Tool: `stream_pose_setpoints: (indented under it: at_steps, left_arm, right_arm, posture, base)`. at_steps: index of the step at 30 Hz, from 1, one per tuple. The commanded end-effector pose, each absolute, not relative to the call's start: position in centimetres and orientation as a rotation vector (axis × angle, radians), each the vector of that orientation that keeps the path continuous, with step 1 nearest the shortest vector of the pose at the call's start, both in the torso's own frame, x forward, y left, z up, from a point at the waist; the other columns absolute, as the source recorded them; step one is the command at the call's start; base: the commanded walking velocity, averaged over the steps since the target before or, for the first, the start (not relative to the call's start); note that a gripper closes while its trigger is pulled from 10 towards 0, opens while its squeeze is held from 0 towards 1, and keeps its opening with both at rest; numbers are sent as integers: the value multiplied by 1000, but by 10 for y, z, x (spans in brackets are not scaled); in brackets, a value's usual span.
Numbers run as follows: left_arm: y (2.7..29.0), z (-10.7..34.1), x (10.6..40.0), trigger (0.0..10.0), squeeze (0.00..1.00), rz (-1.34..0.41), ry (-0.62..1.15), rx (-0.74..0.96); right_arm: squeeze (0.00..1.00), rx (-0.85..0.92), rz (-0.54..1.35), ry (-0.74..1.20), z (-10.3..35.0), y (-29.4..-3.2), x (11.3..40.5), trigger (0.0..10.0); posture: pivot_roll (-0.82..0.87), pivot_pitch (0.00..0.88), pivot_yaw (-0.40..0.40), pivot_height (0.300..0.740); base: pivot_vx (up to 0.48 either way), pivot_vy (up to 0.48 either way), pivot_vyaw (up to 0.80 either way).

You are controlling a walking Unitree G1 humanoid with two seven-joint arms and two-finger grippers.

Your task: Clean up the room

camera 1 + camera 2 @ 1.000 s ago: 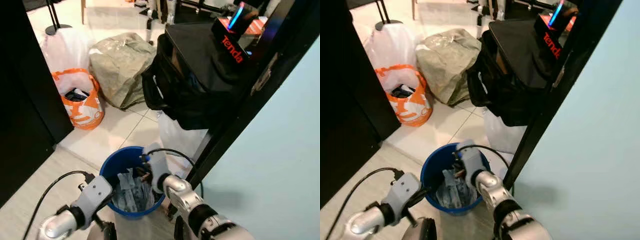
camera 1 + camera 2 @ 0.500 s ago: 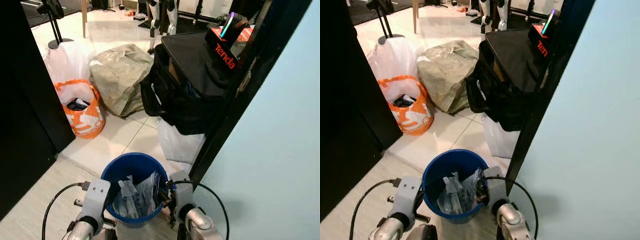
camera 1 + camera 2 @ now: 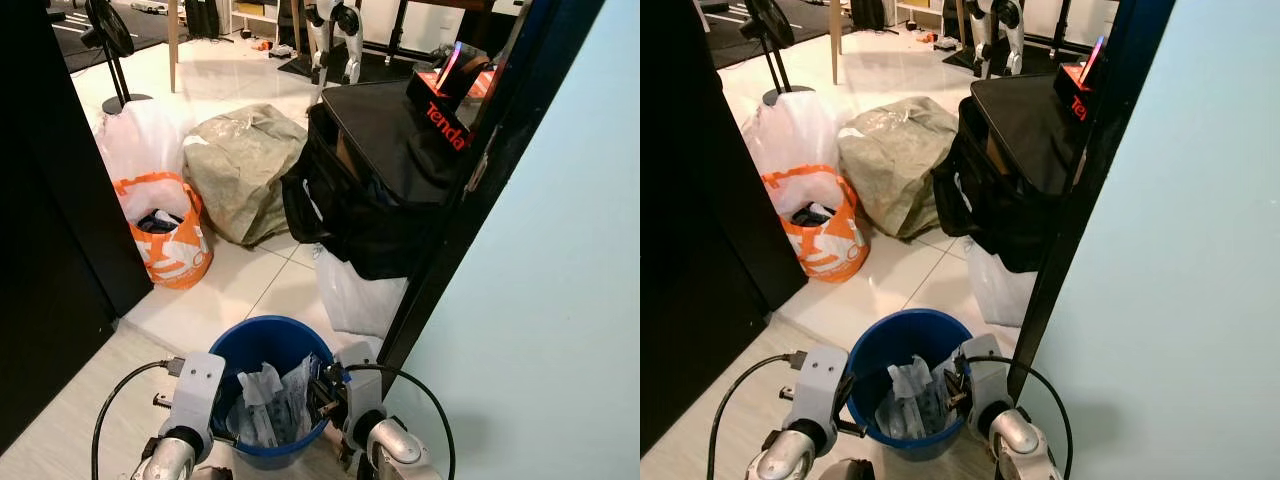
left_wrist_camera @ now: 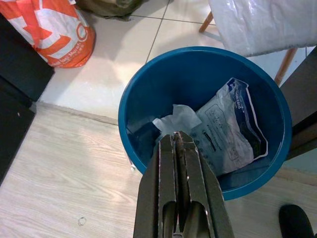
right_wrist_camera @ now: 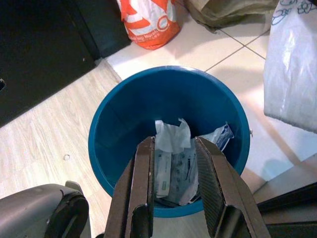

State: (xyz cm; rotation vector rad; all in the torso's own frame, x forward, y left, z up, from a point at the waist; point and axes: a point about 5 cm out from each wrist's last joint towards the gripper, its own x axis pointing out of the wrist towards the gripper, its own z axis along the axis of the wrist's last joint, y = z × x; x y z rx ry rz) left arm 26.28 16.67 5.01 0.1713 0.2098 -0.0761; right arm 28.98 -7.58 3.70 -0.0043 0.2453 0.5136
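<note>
A blue bucket [image 3: 262, 331] stands on the floor just in front of me, holding crumpled white paper [image 5: 171, 134] and printed plastic wrappers [image 4: 229, 130]. My left gripper [image 4: 176, 135] hovers above the bucket's near rim, its two black fingers shut together with nothing between them. My right gripper [image 5: 174, 144] hangs over the bucket's other side, open and empty. Its fingers [image 5: 145, 151] frame the trash below. In the left eye view both wrists flank the bucket, left wrist [image 3: 198, 384] and right wrist [image 3: 356, 384].
An orange bag [image 3: 172, 238], a white bag [image 3: 140, 135] and an olive sack [image 3: 240, 160] lie on the tiles beyond. A black bag [image 3: 375, 185] with a Tenda box [image 3: 445, 100] sits above a white plastic bag [image 3: 352, 295]. Dark door frame [image 3: 450, 250] right, black cabinet [image 3: 40, 230] left.
My right gripper has drawn back from over the bucket's middle to its right rim. My right arm has sunk lower in view, and the camera has tilted up a little.
</note>
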Motion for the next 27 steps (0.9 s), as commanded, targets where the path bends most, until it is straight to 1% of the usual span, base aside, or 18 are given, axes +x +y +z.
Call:
stream_pose_setpoints:
  at_steps: [1, 4, 18, 27]
  left_arm:
    - [165, 46, 258, 10000, 0, -73, 227, 160]
    - [165, 46, 258, 10000, 0, -70, 225, 160]
    - [161, 52, 262, 10000, 0, -64, 199, 141]
    - [162, 52, 263, 10000, 0, -67, 198, 145]
  right_arm:
    - [0, 15, 507, 263, 34, -77, 286, 10000]
    - [0, 16, 507, 263, 34, -77, 285, 10000]
    - [0, 27, 496, 255, 38, -76, 284, 10000]
    - [0, 32, 493, 254, 39, -75, 284, 10000]
  posture:
    - [53, 160, -74, 637]
    - [54, 160, -74, 642]
    - [54, 150, -59, 697]
    - [60, 140, -54, 723]
  base:
    - [0, 0, 0]
    - [0, 0, 0]
    - [0, 0, 0]
    - [0, 0, 0]
